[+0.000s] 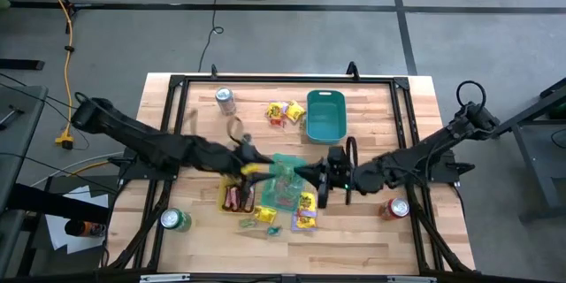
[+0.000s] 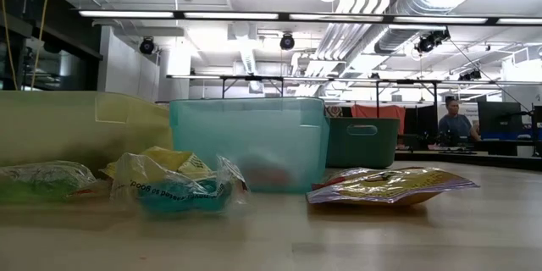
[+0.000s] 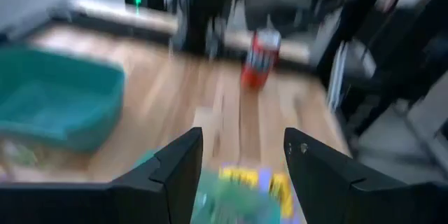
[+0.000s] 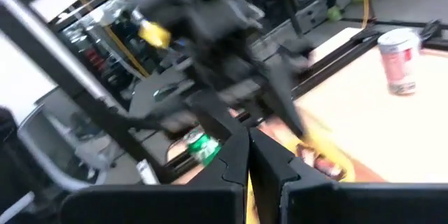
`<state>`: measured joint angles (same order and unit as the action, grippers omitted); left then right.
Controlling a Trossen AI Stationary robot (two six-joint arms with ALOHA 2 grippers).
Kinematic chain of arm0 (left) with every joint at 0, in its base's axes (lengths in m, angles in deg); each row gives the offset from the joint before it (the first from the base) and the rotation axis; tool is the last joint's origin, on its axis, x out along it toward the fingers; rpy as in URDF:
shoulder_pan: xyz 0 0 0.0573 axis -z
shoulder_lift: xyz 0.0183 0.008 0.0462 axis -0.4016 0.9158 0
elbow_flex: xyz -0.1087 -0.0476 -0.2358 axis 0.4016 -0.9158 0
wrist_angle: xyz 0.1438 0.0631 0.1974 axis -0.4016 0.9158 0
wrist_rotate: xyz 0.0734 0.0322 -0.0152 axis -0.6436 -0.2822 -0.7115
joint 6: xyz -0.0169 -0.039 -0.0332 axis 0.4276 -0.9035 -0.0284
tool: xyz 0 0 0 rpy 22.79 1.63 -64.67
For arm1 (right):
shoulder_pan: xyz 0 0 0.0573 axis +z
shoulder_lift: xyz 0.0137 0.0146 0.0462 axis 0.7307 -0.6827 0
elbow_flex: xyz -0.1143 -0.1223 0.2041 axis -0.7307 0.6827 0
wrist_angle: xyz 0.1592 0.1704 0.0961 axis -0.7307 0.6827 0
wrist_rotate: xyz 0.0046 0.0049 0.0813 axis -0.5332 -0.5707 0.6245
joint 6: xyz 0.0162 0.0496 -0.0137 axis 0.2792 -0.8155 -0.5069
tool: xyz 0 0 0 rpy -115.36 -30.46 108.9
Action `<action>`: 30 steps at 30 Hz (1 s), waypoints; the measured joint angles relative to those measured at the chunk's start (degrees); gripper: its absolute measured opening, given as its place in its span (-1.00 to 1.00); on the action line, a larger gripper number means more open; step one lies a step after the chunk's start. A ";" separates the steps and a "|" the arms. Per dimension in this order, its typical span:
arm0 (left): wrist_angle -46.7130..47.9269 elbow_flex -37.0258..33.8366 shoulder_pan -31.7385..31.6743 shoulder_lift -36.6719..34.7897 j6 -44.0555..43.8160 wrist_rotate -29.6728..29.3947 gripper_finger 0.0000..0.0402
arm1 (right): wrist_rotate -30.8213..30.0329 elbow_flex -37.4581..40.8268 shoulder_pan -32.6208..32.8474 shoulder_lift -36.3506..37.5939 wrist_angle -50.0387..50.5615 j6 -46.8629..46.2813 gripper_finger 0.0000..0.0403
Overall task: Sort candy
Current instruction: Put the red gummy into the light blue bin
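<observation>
Candy lies scattered on the wooden table: yellow packets (image 1: 285, 112) at the far middle, more yellow packets (image 1: 305, 212) and small pieces (image 1: 261, 218) near the front. Dark red-brown bars (image 1: 235, 197) lie in a yellow tray (image 1: 222, 196). My left gripper (image 1: 265, 170) hovers open over the table's middle, and its wrist view shows blurred green and yellow packets (image 3: 245, 189) below its fingers. My right gripper (image 1: 311, 181) faces it, shut, with nothing between its fingers (image 4: 234, 164). Both hang above a pale teal tray (image 1: 285, 183).
A dark teal tray (image 1: 325, 115) stands at the far middle. A silver can (image 1: 225, 99) is at the far left, a green can (image 1: 174, 221) at the near left and a red can (image 1: 395, 210) at the near right. A person (image 2: 457, 123) sits far behind.
</observation>
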<state>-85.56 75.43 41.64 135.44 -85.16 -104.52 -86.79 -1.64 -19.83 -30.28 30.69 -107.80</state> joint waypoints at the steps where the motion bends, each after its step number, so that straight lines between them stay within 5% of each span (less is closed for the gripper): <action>1: -0.20 0.00 -0.06 -2.21 0.39 -0.19 -0.06 | 1.00 -0.08 -1.27 0.00 0.07 0.00 -0.97; 9: -0.09 0.00 -3.38 -15.83 2.87 -0.56 -0.06 | 19.86 -0.50 -16.40 0.00 0.23 3.58 -0.97; 20: -1.15 0.01 -5.32 -19.69 0.54 -7.81 -0.06 | 43.36 -0.52 -37.40 -0.29 0.56 14.37 -0.97; 30: -1.06 0.01 -5.32 -19.39 1.78 -10.46 -0.06 | 47.12 -0.92 -40.35 -6.87 0.16 15.06 -0.97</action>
<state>-86.62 75.44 36.32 116.05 -83.38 -114.98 -39.66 -2.55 -60.17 -37.16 30.85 -92.74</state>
